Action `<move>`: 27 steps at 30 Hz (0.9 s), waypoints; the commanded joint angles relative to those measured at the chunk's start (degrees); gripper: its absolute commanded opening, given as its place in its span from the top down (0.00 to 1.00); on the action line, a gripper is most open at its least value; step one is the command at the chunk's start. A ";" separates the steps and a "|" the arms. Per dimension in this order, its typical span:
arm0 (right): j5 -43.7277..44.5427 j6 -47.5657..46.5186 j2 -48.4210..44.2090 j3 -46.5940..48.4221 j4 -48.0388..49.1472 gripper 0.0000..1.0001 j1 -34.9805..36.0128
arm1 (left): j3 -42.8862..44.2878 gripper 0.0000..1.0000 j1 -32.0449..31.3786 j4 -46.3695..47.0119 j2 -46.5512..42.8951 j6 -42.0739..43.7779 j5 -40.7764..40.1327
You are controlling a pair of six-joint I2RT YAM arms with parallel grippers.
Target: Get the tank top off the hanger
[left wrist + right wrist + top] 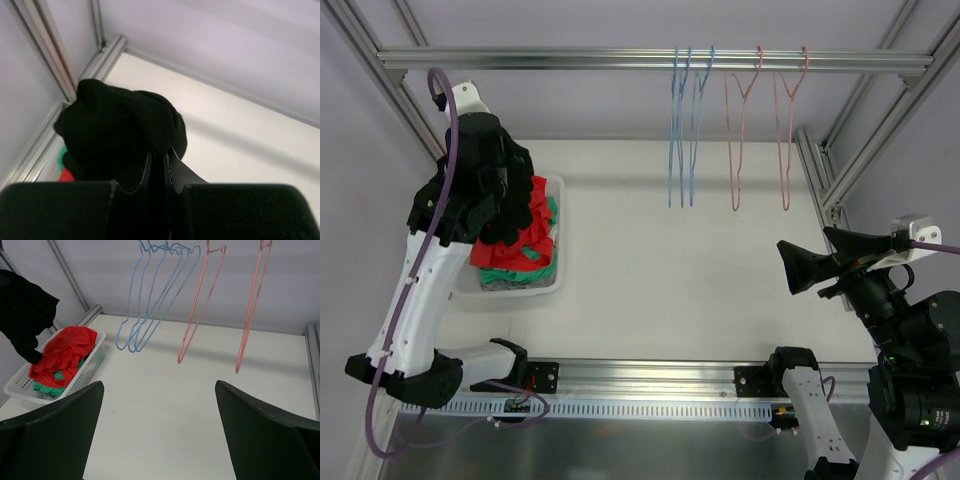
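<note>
My left gripper (160, 161) is shut on a bunched black tank top (120, 125), pinched between the two fingers. In the top view the tank top (532, 215) hangs from the left gripper (510, 205) above the white basket (556, 284) at the table's left. From the right wrist view the tank top (25, 315) dangles over the basket's far end. It is on no hanger. Three blue hangers (686, 130) and two pink hangers (740, 130) hang bare on the rail. My right gripper (802, 268) stands open over the table's right side, nothing between its fingers (60, 430).
The basket (85, 371) holds red (62, 352) and green clothes. An aluminium rail (570, 58) crosses the back, with frame posts at both sides (820, 170). The hangers' lower ends (131, 342) hang well above the table.
</note>
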 commanded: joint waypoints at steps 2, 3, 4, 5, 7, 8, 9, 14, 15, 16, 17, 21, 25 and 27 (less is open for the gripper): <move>-3.49 2.29 -0.16 -0.39 4.81 0.00 -0.15 | 2.44 1.00 16.08 -1.02 4.86 3.75 17.53; -4.11 2.46 -0.07 -0.47 4.89 0.01 -0.15 | 2.00 1.00 17.95 -1.02 5.57 4.01 19.05; -5.33 2.72 -0.07 -1.08 5.42 0.00 -0.15 | 1.38 1.00 19.45 -1.02 6.62 4.45 21.33; -6.04 2.99 -0.25 -1.52 5.77 0.00 -0.15 | 0.25 1.00 20.77 -1.02 6.80 4.19 21.35; -7.62 3.60 -0.60 -3.36 7.08 0.01 -0.15 | -4.41 1.00 24.37 -0.58 7.07 2.18 25.73; -8.07 3.87 -0.77 -4.07 7.53 0.01 -0.15 | -5.90 1.00 25.00 -0.32 7.42 1.82 27.14; -8.33 4.30 -1.12 -4.86 7.97 0.01 -0.15 | -9.05 1.00 25.35 0.21 7.86 1.30 28.20; -11.41 6.84 -1.74 -11.53 12.01 0.00 -0.15 | -19.87 1.00 26.59 1.09 12.77 -5.81 31.46; -11.76 7.82 -2.09 -12.77 12.88 0.01 -0.15 | -24.68 1.00 26.59 1.27 13.56 -7.57 31.11; -12.98 9.30 -2.62 -14.08 14.81 0.01 -0.15 | -27.25 1.00 26.59 1.70 15.49 -11.50 29.19; -13.60 9.84 -2.88 -15.05 15.35 0.01 -0.15 | -32.06 1.00 26.59 3.54 16.29 -13.20 28.13; -16.59 10.99 -4.03 -19.79 16.06 0.00 -0.15 | -40.27 1.00 27.90 7.58 19.54 -18.48 23.91; -17.91 11.43 -5.96 -23.40 15.97 0.00 -0.15 | -44.76 1.00 27.82 10.50 16.59 -19.46 22.93; -18.18 10.90 -5.96 -24.03 15.36 0.01 -0.15 | -44.33 1.00 27.90 10.41 10.45 -17.01 23.02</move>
